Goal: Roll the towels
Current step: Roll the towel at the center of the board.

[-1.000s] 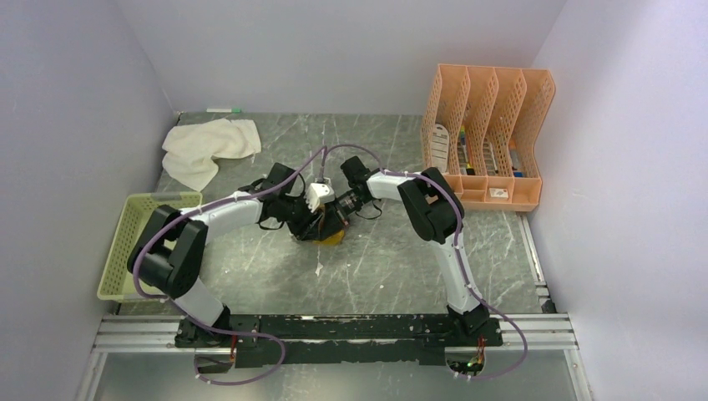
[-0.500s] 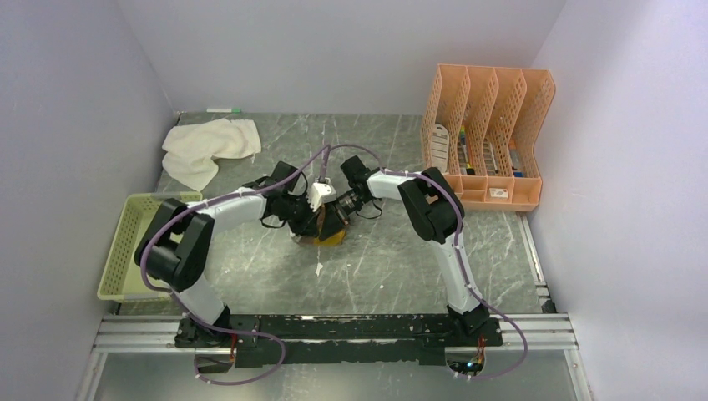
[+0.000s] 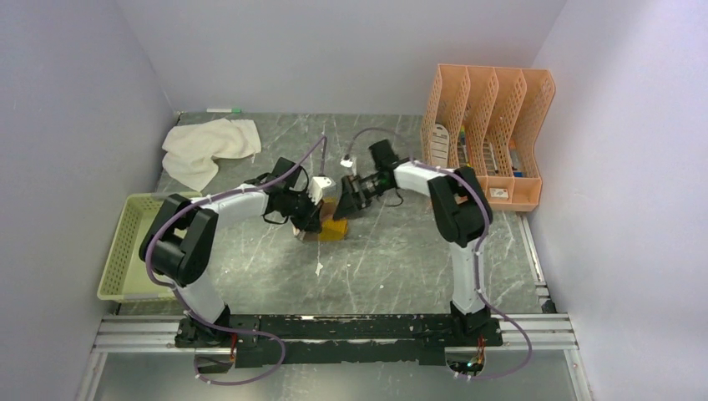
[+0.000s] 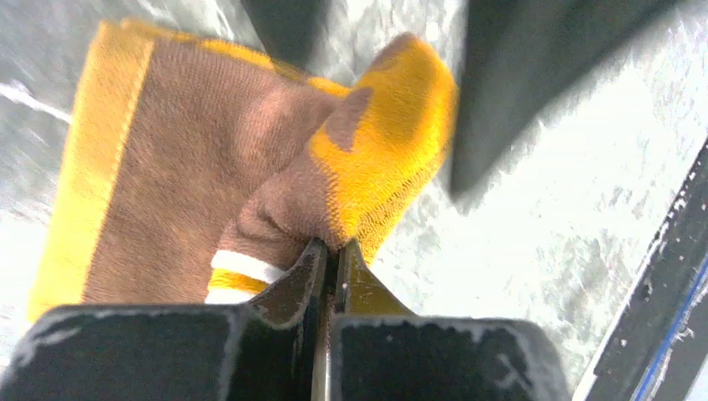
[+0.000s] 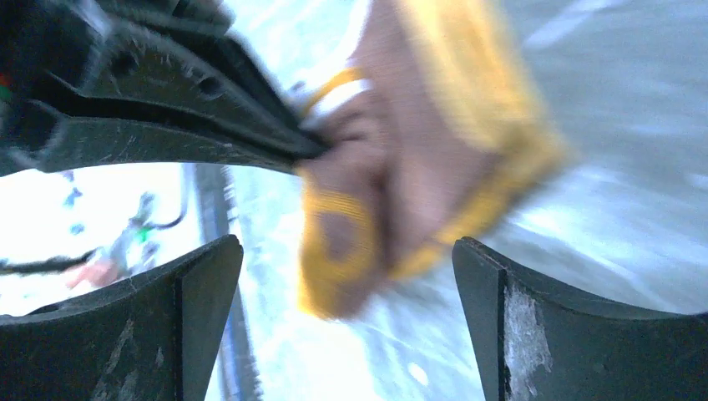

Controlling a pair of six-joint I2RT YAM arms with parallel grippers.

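Note:
The brown towel [image 3: 336, 229] with mustard-yellow edging lies bunched on the table's middle. My left gripper [image 3: 321, 219] is shut on it. In the left wrist view the jaws [image 4: 332, 251] pinch a fold where brown meets yellow, and the rest of the brown towel [image 4: 184, 167] spreads to the left. My right gripper [image 3: 347, 200] stands wide open just right of the towel. The right wrist view shows nothing between its fingers, with the towel [image 5: 417, 159] a little ahead of the right gripper [image 5: 346, 251]. The cream-white towel [image 3: 207, 146] lies crumpled at the back left.
A green mesh basket [image 3: 134, 242] sits at the table's left edge. An orange file rack [image 3: 487, 134] with small items stands at the back right. A pen-like item [image 3: 223, 109] lies by the back wall.
My right gripper has opened wide and drawn back to the right, off the brown towel. My left gripper has shut on the towel's fold and shifted slightly right.

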